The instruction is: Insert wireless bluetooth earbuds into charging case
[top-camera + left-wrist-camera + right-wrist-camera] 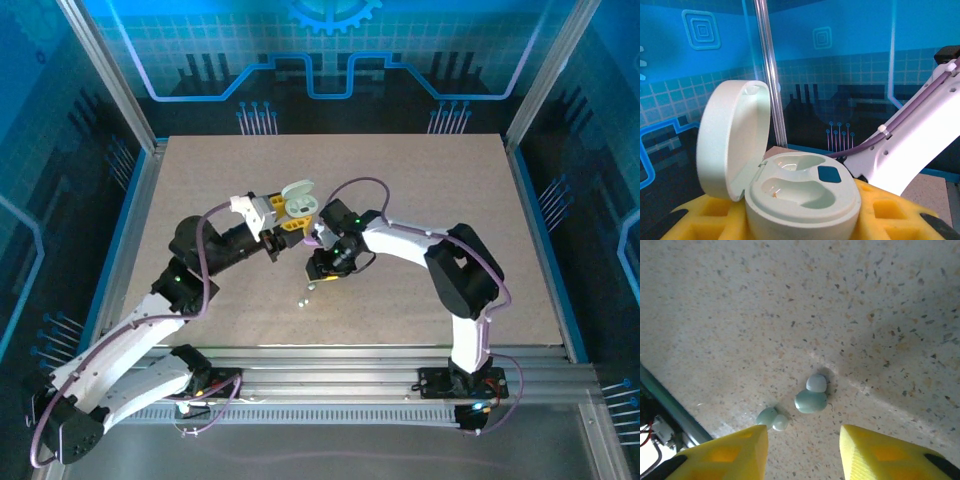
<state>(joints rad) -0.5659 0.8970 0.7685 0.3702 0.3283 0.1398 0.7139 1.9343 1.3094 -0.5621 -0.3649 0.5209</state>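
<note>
The charging case [802, 195] is pale mint with its lid [732, 140] hinged open and both wells empty. My left gripper [800, 227] is shut on it, yellow fingers [890, 212] pressed against its sides. From above, the case [297, 203] hangs over the table's middle in the left gripper [284, 218]. Two mint wireless bluetooth earbuds lie on the table, one earbud [811, 399] near the centre and the other earbud [771, 418] close beside it. My right gripper [802, 450] hovers open just above them, nothing between its fingers [735, 452]. From above, the right gripper [322, 272] is over the earbuds [303, 298].
The right arm's white link [905, 150] and purple cable pass close behind the case. The speckled tabletop [420, 200] is walled by blue panels. Aluminium rails [350, 365] run along the near edge, and a table-edge rail [665, 402] lies left of the earbuds.
</note>
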